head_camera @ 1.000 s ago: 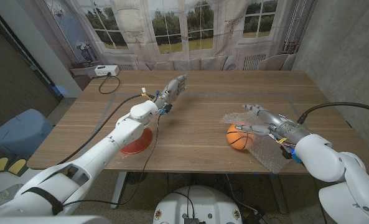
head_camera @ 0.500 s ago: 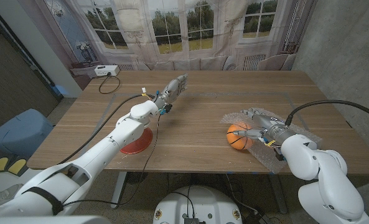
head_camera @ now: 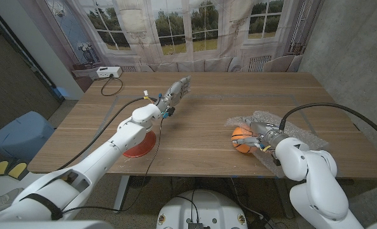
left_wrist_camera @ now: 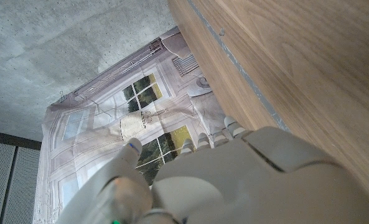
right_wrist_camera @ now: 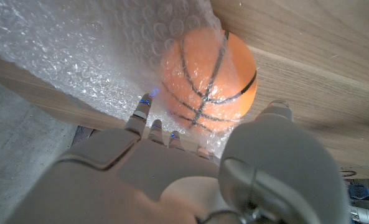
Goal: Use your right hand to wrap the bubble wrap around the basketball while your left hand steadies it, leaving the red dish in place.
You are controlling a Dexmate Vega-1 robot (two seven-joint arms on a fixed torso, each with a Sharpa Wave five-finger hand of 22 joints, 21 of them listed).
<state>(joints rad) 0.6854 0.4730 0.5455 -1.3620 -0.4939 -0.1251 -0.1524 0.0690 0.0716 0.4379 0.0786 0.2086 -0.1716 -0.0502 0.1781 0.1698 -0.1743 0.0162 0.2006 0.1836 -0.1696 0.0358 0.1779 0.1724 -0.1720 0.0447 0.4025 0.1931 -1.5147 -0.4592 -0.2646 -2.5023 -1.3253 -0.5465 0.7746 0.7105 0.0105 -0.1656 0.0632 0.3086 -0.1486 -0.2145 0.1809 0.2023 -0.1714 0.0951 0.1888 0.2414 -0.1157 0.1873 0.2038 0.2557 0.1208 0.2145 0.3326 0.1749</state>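
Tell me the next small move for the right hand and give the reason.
Probably draw the clear bubble wrap sheet further over the small orange basketball. The right hand sits at the ball with wrap draped across only part of it, while the left hand hovers far off, not steadying.

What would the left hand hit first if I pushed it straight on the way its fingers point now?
Probably nothing on the table: the left hand points toward the far edge of the table, over bare wood, away from the basketball and red dish. Beyond the edge hangs the printed window backdrop, though depth is unclear.
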